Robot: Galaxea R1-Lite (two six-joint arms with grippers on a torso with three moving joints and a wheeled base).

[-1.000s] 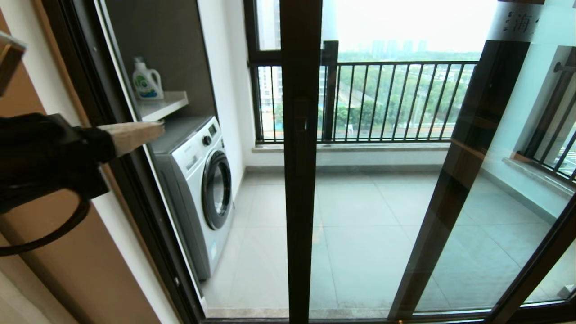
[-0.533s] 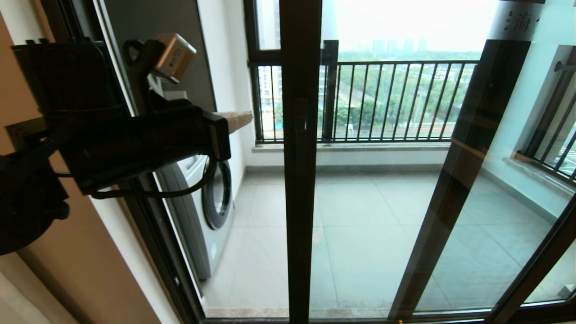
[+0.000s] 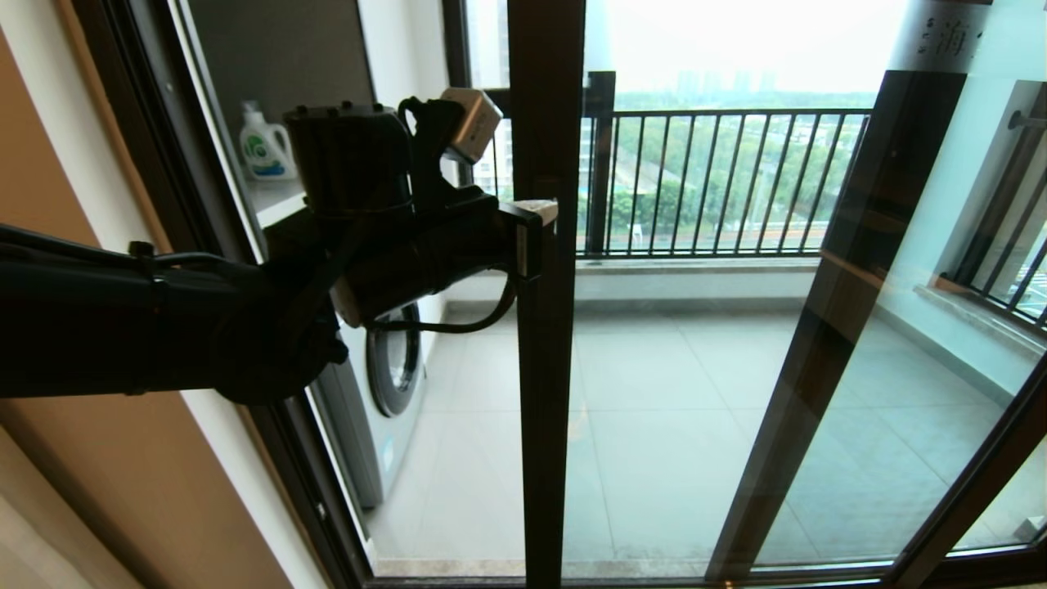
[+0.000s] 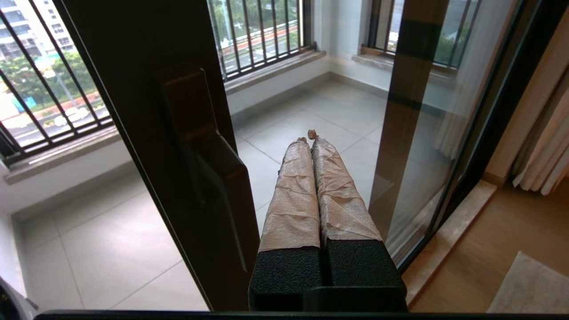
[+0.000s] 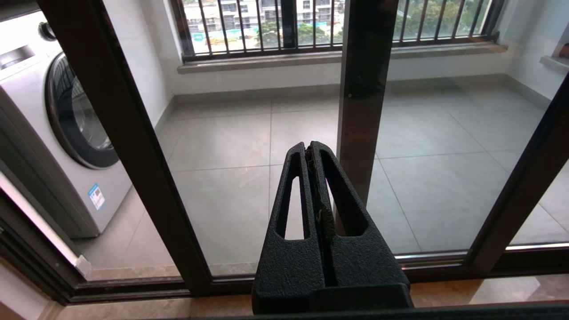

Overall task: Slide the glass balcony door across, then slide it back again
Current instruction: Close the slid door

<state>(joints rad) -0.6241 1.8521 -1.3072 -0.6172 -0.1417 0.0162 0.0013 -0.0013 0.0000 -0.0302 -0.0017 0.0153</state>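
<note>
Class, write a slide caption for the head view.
Left gripper, fingers shut, reaches the glass balcony door frame beside the washing machine.

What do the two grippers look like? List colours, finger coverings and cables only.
The left gripper has a textured black body and long fingers wrapped in wrinkled tan tape. A black cable loops under its black arm, and a small beige camera block sits on the wrist. The right gripper is bare textured black, each finger slotted.

One white front-loading washing machine [image 3: 372,343] with a round glass door, one white plastic detergent bottle [image 3: 266,146], and two black robot grippers: left gripper [image 4: 310,136], right gripper [image 5: 310,149].
</note>
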